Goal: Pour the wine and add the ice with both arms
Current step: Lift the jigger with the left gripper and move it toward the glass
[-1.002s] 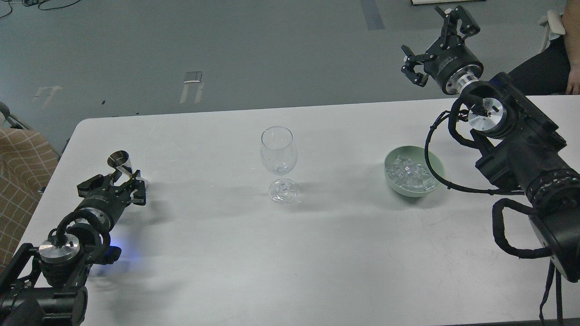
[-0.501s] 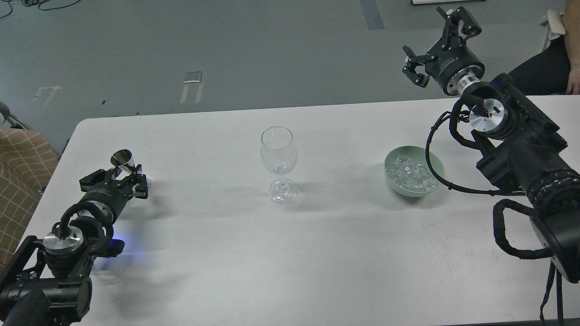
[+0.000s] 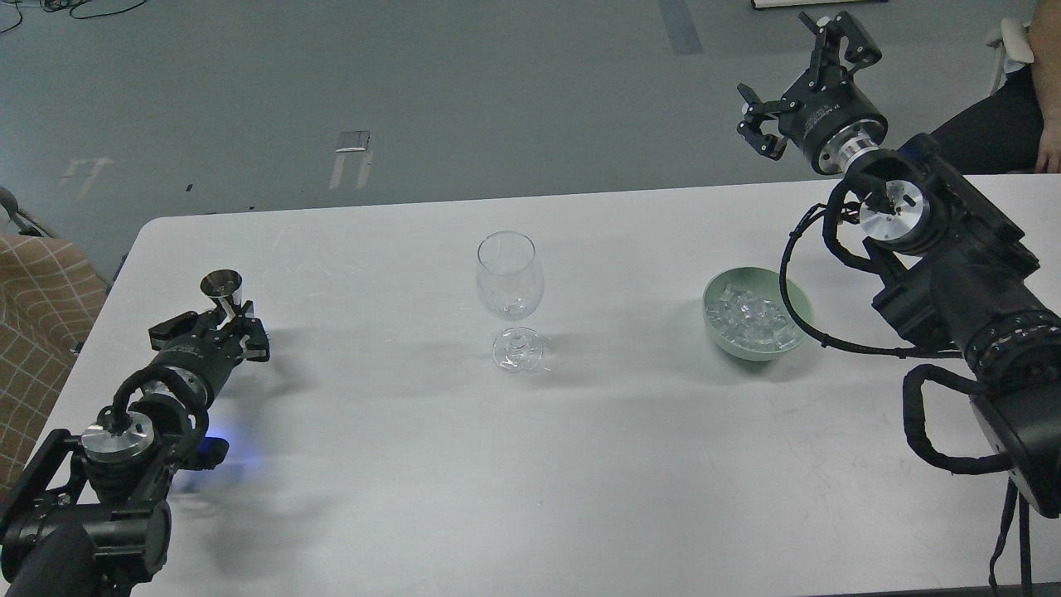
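A clear wine glass (image 3: pixel 510 286) stands upright at the table's middle; I cannot make out any wine in it. A pale green bowl (image 3: pixel 797 295) to its right holds several small clear ice cubes (image 3: pixel 750 317). My left gripper (image 3: pixel 217 328) is low at the table's left, shut on a small steel jigger (image 3: pixel 222 288) that stands upright with its mouth up. My right gripper (image 3: pixel 789 73) is open and empty, raised high beyond the table's far right edge, well behind the bowl.
The white table (image 3: pixel 530 464) has its far edge just behind the glass. My right arm's cable (image 3: pixel 787 290) loops over the bowl's right rim. A person (image 3: pixel 1024 99) sits at the far right corner. A checked cloth (image 3: pixel 37 315) lies off the left edge.
The jigger in my left gripper has gone from tilted to upright, and the left gripper has moved a little to the right and toward the far edge. The right arm has barely moved.
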`<state>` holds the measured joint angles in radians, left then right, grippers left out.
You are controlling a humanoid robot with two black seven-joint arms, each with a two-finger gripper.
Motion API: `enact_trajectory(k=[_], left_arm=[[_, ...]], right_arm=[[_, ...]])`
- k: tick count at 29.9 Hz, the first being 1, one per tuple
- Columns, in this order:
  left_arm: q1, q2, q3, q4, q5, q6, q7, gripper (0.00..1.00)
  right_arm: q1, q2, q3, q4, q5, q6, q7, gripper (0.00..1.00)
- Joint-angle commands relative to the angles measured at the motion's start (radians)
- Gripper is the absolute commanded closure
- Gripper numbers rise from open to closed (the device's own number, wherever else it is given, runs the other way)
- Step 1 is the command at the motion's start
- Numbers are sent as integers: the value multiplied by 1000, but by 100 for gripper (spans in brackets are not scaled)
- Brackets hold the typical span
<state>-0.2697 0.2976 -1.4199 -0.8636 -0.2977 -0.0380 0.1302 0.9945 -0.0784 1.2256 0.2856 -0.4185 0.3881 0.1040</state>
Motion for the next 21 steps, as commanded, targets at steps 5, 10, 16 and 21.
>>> enact_trajectory(k=[5,10,16,21], left_arm=[[-2,0,-2,0,-1,-37,3,82],[-3,0,-25,-2,-1,-39,3,82],[-3,3,-36,-67,0,-34,5,84],[4,6,-60,-112,0,-45,15,85]], right_arm=[[-2,0,0,0,0,0,0,0],[-2,0,0,0,0,0,0,0],[-3,0,0,1,1,0,0,0],[-5,-3,2,1,1,0,0,0]])
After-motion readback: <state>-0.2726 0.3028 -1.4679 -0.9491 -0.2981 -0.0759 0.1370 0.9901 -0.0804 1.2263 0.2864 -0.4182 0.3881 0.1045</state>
